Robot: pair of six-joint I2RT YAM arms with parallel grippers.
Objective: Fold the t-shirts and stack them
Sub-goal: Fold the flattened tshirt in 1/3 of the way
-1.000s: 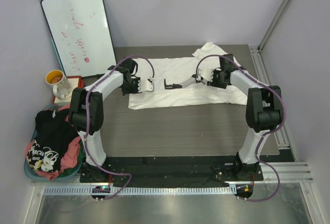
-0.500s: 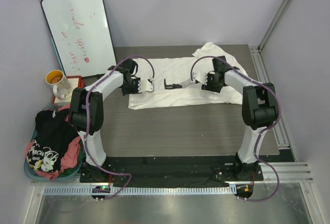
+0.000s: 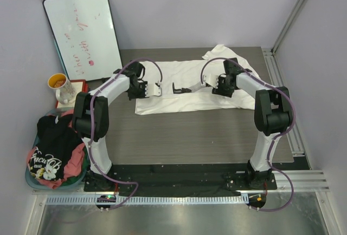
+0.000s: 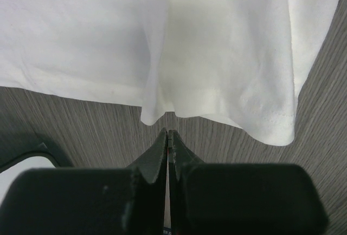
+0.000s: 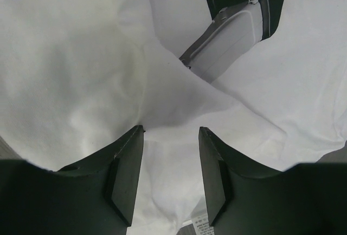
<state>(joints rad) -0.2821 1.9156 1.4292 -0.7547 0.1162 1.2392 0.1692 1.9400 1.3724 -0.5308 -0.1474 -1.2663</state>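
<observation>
Widening my right jaws over a raised fold of the white t-shirt [image 3: 179,102], spread on the worktop [image 3: 190,132], having swung inward; my left jaws stay pressed together at its hem. A fresh grab looks imminent.

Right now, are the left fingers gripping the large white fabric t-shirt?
No, the left fingers are shut empty; the large white t-shirt lies just beyond their tips.

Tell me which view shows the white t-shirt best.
Top external: nearly all of the white t-shirt shows, laid out. Left wrist catches only its hemmed edge; right wrist only rumpled fabric under the open right hand.
</observation>
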